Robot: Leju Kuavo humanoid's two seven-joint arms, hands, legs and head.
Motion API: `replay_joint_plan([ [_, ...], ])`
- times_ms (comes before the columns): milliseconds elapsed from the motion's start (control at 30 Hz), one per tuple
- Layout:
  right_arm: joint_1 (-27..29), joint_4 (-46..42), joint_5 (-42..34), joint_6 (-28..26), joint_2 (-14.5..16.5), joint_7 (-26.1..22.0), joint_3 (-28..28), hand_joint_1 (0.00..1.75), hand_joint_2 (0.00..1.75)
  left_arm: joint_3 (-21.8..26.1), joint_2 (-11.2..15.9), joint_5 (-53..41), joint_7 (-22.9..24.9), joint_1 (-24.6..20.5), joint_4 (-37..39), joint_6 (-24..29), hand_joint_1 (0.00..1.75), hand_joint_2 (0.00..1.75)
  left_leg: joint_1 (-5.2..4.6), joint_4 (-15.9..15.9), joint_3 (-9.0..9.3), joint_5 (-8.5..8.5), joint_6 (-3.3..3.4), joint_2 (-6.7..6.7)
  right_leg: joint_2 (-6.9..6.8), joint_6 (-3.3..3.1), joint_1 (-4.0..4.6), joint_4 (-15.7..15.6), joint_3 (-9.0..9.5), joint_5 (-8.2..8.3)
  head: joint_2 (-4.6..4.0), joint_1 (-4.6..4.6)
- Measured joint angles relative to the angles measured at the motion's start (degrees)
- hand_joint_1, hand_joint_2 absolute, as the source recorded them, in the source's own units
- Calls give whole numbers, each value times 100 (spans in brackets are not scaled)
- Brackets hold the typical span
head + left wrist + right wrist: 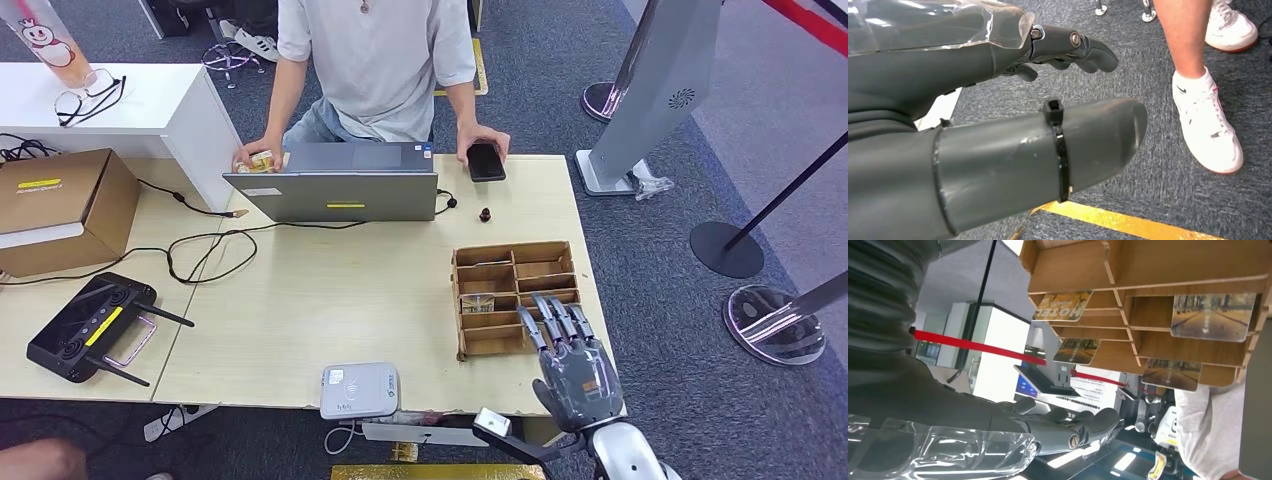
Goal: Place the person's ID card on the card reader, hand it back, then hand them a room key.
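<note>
Right wrist view: key cards (1212, 315) in wooden organizer (1148, 270), right hand (572, 362) spread empty

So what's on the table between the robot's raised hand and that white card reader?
In the head view, bare tabletop separates the right hand from the card reader. The wooden card organizer sits ahead of the hand, not between them.
</note>
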Motion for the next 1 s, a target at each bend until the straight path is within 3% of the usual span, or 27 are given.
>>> replay_joint_plan([
  [1000,-1310,1408,-66,533,-136,-151,-137,0,175,-7,-16,-24,-47,-7,0,-10,0,0,0,0,1,1,0,0,-1,0,0,0,2,1,0,0],
])
